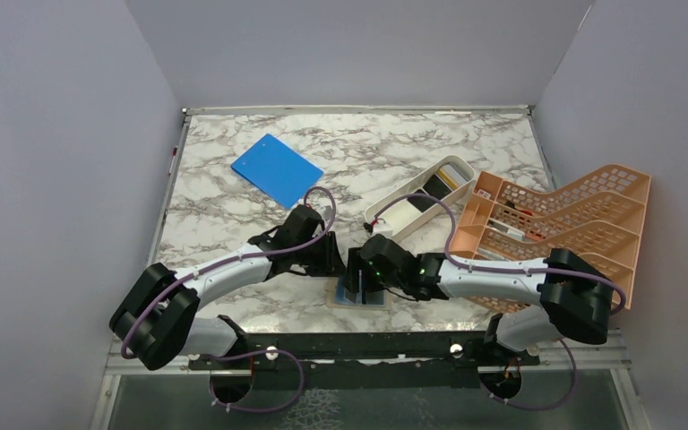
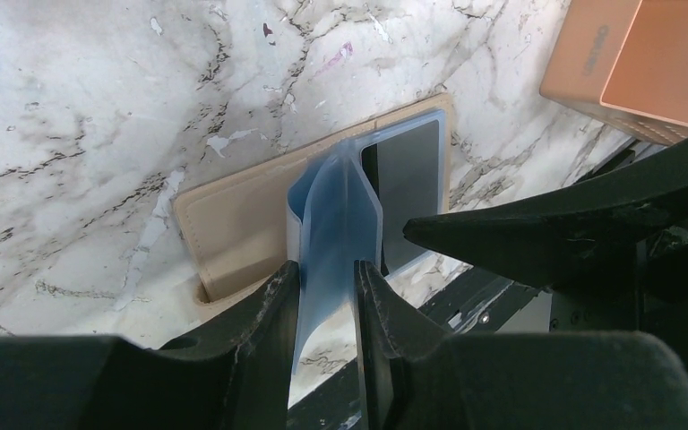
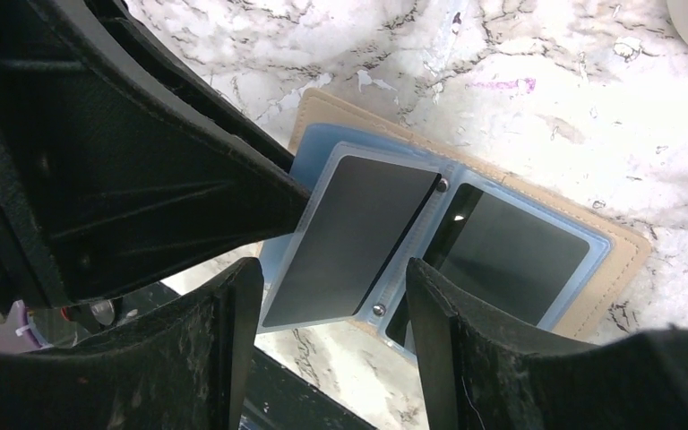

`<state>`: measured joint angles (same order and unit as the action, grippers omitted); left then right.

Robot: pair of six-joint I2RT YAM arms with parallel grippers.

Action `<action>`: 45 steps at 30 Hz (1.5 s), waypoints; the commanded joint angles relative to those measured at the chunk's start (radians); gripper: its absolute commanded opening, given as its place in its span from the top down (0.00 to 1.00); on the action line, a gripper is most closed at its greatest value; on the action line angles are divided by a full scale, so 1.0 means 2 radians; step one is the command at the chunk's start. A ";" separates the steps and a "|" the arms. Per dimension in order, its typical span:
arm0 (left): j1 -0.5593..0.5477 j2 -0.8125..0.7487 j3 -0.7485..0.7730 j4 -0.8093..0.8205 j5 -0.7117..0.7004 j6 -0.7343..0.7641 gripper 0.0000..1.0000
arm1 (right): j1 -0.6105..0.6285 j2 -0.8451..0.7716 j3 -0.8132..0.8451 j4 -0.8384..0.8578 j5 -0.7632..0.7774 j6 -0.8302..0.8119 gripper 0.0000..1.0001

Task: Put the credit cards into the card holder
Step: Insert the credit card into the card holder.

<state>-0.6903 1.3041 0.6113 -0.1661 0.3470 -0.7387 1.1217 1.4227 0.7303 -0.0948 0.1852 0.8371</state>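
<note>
The tan card holder point(image 1: 359, 300) lies open near the table's front edge, its pale blue plastic sleeves fanned out. My left gripper point(image 2: 327, 269) is part open around one blue sleeve point(image 2: 336, 210), which stands raised off the tan cover point(image 2: 233, 224). A dark credit card point(image 3: 349, 237) sits in the raised sleeve and a second dark card point(image 3: 511, 251) in the sleeve beside it. My right gripper point(image 3: 333, 269) hangs open over that raised sleeve's lower edge, both fingers clear of it. In the top view the two grippers point(image 1: 336, 260) point(image 1: 358, 282) meet over the holder.
A bright blue board point(image 1: 276, 169) lies at the back left. A long white tray point(image 1: 417, 199) holding items stands behind the right arm, next to an orange lattice rack point(image 1: 560, 224). The black base rail point(image 1: 349, 345) runs just past the holder's near edge.
</note>
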 commanded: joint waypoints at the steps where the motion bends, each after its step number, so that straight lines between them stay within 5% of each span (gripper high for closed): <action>1: -0.005 0.005 0.013 0.003 -0.010 0.001 0.68 | 0.000 0.006 0.018 0.013 -0.012 0.001 0.34; 6: -0.005 0.004 0.011 0.006 -0.012 -0.002 0.68 | 0.000 0.011 0.025 0.003 -0.005 -0.006 0.33; 16: -0.005 -0.002 0.004 0.005 -0.015 -0.003 0.68 | 0.000 -0.004 0.025 -0.090 0.074 -0.005 0.50; 34: -0.005 -0.018 -0.017 0.014 -0.046 0.001 0.69 | -0.003 -0.127 -0.028 -0.219 0.147 0.034 0.51; 45: -0.004 -0.053 -0.007 0.014 -0.055 0.025 0.64 | -0.054 -0.150 0.041 -0.152 0.103 -0.157 0.42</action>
<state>-0.6960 1.2583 0.5808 -0.1490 0.2684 -0.7326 1.0836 1.1221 0.7303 -0.4599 0.4141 0.7044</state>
